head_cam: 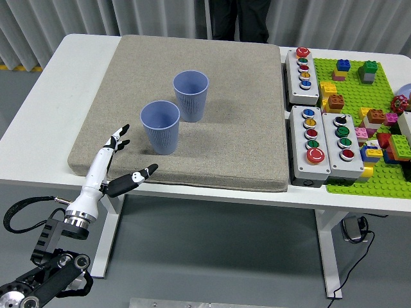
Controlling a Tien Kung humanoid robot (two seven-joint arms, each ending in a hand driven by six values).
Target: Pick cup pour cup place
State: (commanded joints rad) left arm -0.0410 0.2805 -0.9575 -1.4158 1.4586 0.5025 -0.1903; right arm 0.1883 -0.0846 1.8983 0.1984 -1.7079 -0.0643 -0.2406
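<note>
Two blue ribbed paper cups stand upright on a grey mat (225, 102). The near cup (160, 127) is to the left and in front of the far cup (191, 95); they stand close together. My left hand (125, 157) is open with fingers spread and thumb out, over the mat's front left edge, just left of and below the near cup, holding nothing. The right arm does not show.
Three grey button boxes (311, 151) stand right of the mat. A green baseplate (376, 109) with loose toy bricks lies at the far right. A person in dark clothes (234, 19) stands at the far side of the white table (51, 109).
</note>
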